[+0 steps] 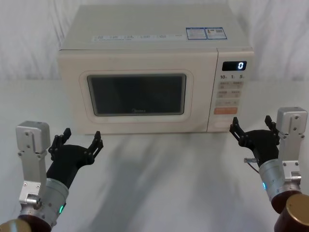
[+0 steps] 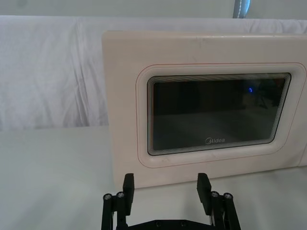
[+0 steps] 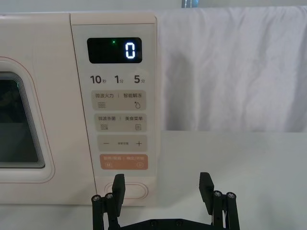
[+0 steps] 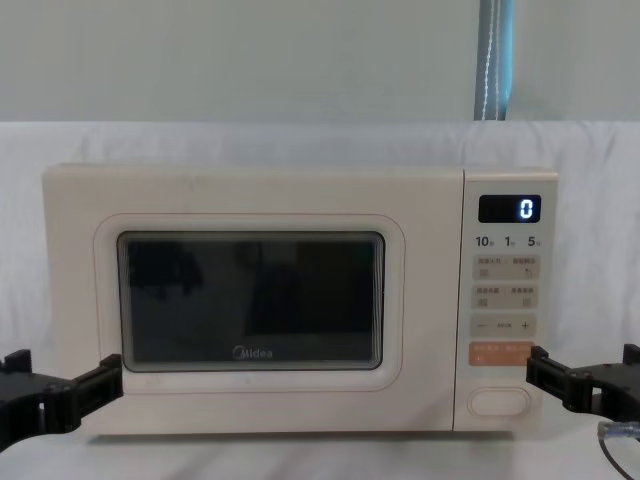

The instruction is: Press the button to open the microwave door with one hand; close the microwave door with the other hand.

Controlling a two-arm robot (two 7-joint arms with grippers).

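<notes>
Currently, status: nothing is pressed; the door sits shut and flush with the microwave front.
Button location: the button sits at the foot of the control panel, under the orange key, right of the door.
Right gripper: the right gripper hovers just in front of the panel's lower corner, jaws spread wide and holding nothing; in the right wrist view the button lies behind one jaw, not between the two.
Left gripper: the left gripper hangs low before the door's lower left corner, jaws wide and empty, apart from the door.
Risk 1: wrong key. The orange key sits directly above the button; a high approach would probably start or pause the oven instead of releasing the door.
Risk 2: open jaws. Spread tips may straddle or graze the button's edge and give too little push.
Risk 3: sliding. A hard push could shove the microwave back on the white-covered table.
Risk 4: collision. Which side the door is hinged on cannot be told; if it swings toward the left gripper, it may strike it.
</notes>
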